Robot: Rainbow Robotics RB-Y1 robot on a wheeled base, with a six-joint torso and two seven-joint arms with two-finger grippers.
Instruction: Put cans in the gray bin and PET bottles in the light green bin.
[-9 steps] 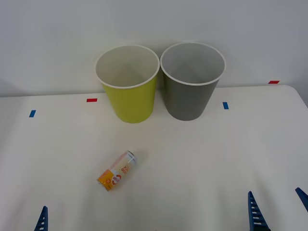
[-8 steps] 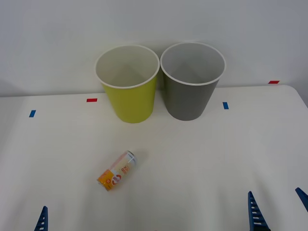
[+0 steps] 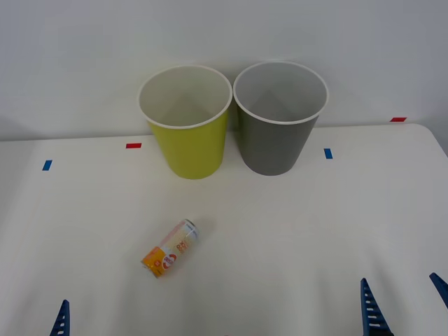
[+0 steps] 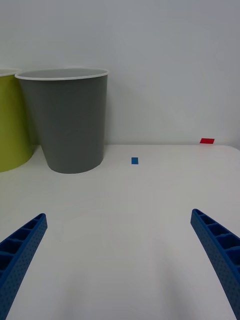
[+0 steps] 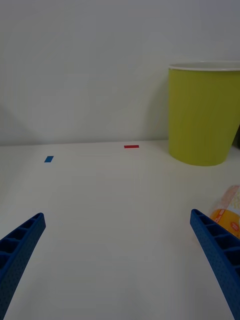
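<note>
The can (image 3: 171,248) lies on its side on the white table (image 3: 294,238), toward 7 o'clock from the light green bin (image 3: 187,133) and well apart from the gray bin (image 3: 276,126) at about 1 o'clock from it. It looks light, smooth and easily dented, and likely to roll, so a gentle hold across the middle of its round body seems best. The left gripper (image 5: 117,260) and right gripper (image 4: 117,260) hover well above the table at the near edge, fingers spread wide and empty.

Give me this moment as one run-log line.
can: lying on table, ungrasped | gray bin: upright | light green bin: upright | left gripper: open, near edge | right gripper: open, near edge
</note>
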